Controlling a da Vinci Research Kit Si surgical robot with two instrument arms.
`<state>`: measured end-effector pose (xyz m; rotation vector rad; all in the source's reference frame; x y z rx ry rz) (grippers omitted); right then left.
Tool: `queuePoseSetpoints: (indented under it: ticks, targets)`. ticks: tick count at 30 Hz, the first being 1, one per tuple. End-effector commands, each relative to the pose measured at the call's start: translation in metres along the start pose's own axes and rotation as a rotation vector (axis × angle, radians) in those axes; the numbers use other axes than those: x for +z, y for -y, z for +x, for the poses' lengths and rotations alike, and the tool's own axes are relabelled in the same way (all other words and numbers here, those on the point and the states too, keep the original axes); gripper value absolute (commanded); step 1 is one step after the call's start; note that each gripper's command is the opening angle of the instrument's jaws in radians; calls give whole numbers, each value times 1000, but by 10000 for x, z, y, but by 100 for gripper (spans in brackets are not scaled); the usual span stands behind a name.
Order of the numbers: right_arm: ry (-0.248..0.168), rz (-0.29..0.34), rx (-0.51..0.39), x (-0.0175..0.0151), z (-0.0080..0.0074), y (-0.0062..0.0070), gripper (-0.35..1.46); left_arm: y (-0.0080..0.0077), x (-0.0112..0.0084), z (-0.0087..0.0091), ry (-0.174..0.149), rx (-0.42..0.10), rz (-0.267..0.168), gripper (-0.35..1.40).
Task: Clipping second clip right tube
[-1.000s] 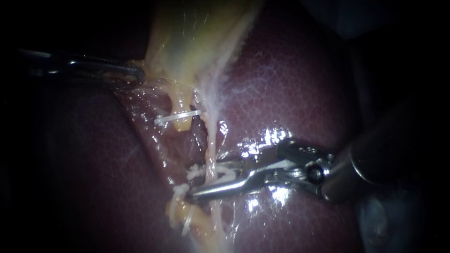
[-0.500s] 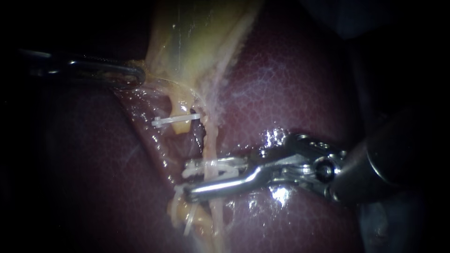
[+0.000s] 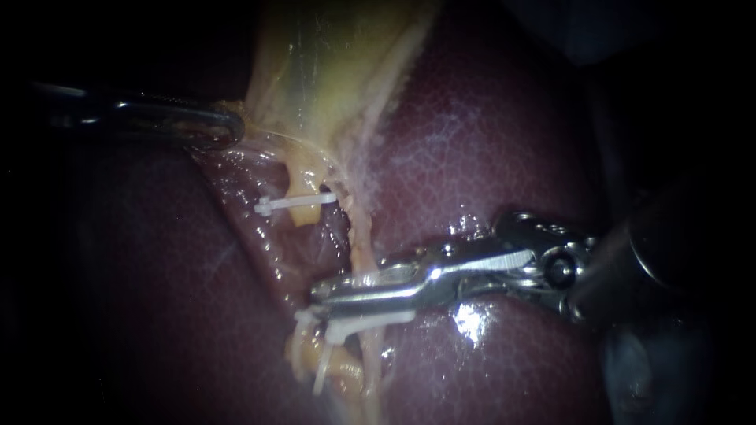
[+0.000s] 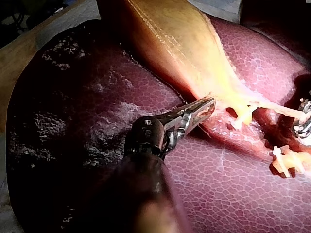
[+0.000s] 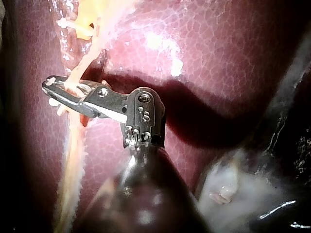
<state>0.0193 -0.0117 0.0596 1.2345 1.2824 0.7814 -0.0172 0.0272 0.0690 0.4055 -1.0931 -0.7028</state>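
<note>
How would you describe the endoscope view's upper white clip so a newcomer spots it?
Start at the yellow gallbladder lying over the dark red liver. Its narrow end leads down to a short yellow tube, and the white clip sits across it. Unlike the other clip, just under the right instrument, it lies clear of that instrument.

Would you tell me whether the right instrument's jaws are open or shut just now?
Shut on the tube: the right instrument holds its jaws nearly together across the pale tube, a white clip showing along them.
</note>
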Motion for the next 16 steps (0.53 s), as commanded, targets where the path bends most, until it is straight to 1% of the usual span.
queuePoseSetpoints:
  ticks: [1,10,16]
  targets:
    - [0,-2,-1,0,0,0,-35,0,0,0,0,0,0,-35]
    - [7,0,-1,0,0,-2,-35,0,0,0,0,0,0,-35]
    - [7,0,-2,-1,0,-6,-35,0,0,0,0,0,0,-35]
